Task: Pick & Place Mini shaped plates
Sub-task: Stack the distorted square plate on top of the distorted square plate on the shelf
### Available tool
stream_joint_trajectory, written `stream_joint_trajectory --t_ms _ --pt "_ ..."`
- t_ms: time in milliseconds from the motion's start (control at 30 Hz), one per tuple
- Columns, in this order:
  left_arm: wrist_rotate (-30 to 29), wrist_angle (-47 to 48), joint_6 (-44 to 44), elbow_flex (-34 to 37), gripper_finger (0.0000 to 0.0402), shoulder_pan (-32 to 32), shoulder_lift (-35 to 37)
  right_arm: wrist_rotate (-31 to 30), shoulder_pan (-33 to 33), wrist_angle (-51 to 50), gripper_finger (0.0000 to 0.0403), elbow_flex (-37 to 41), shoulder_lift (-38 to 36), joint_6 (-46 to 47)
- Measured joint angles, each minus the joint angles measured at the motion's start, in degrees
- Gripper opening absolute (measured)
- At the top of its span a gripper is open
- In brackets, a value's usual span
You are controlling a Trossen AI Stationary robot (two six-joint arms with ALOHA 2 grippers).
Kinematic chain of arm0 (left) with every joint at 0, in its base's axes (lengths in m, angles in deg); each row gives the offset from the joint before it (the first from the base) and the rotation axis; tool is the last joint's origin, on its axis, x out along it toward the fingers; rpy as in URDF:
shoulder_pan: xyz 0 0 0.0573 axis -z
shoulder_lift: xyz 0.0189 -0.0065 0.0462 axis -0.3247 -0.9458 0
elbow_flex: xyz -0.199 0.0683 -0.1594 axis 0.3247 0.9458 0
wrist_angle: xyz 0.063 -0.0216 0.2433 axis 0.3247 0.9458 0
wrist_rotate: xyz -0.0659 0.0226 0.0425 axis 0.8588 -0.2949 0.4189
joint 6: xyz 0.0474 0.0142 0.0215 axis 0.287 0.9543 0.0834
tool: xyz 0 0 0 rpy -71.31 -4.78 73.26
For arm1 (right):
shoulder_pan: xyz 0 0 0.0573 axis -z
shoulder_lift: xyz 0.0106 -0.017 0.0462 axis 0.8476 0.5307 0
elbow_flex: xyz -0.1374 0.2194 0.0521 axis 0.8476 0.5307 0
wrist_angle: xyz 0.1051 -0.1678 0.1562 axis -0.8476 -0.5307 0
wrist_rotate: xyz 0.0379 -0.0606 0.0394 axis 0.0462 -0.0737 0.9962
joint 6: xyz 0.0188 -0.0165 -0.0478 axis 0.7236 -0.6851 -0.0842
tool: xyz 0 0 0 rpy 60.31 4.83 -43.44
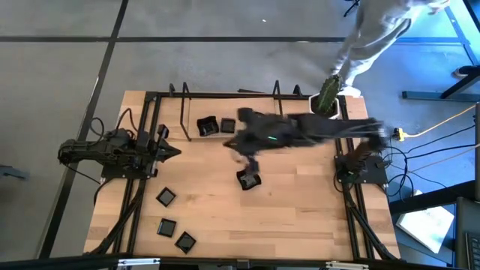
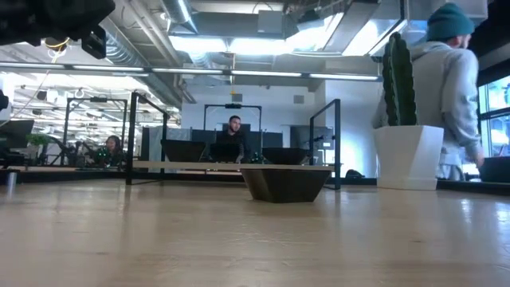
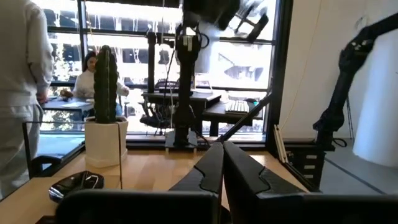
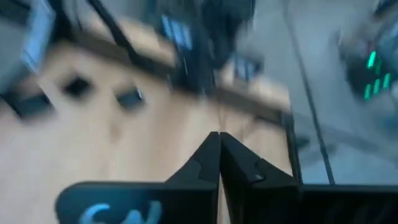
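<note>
Several small glossy black plates lie flat on the wooden table. Three are at the far side [image 1: 206, 126] [image 1: 227, 125], one is mid-table [image 1: 249, 179], and three are near the front left [image 1: 166, 197] [image 1: 166, 227] [image 1: 185, 241]. The mid-table plate shows in the low view as a raised-rim square [image 2: 285, 183] resting on its base. My right gripper [image 1: 250, 160] [image 4: 219, 138] is shut and empty. It is raised over the table's middle, far above that plate. My left gripper [image 1: 174, 152] [image 3: 222, 148] is shut and empty and waits at the table's left.
A white pot with a cactus [image 1: 328, 96] [image 2: 408, 155] stands at the far right corner. A person [image 2: 454, 80] stands just beyond it. A black frame [image 1: 225, 95] runs along the far edge and both sides. Bare wood lies at the front right.
</note>
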Motion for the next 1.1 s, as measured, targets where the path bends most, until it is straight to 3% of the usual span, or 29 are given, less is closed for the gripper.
stream_joint_trajectory --t_ms 200,400,633,867,1100 --pt "0.0 1.9 0.0 0.0 0.0005 0.0 0.0 -0.1 -10.3 19.0 0.0005 24.3 -16.5 -1.5" --pt "-0.1 2.1 0.0 0.0 0.0005 0.0 0.0 -0.2 -15.6 44.4 0.0012 55.0 -31.3 4.1" --pt "-0.1 2.1 0.0 0.0 0.0004 0.0 0.0 -0.1 -18.9 70.4 0.0004 82.8 -36.4 7.6" --pt "0.0 5.0 -0.6 0.0 0.0005 0.0 0.0 -0.2 -21.9 90.3 0.0008 95.9 -34.1 7.8" --pt "-0.1 6.5 -4.5 0.0 0.0004 0.0 -0.2 -0.2 -23.2 95.6 0.0006 99.7 -31.3 11.2"
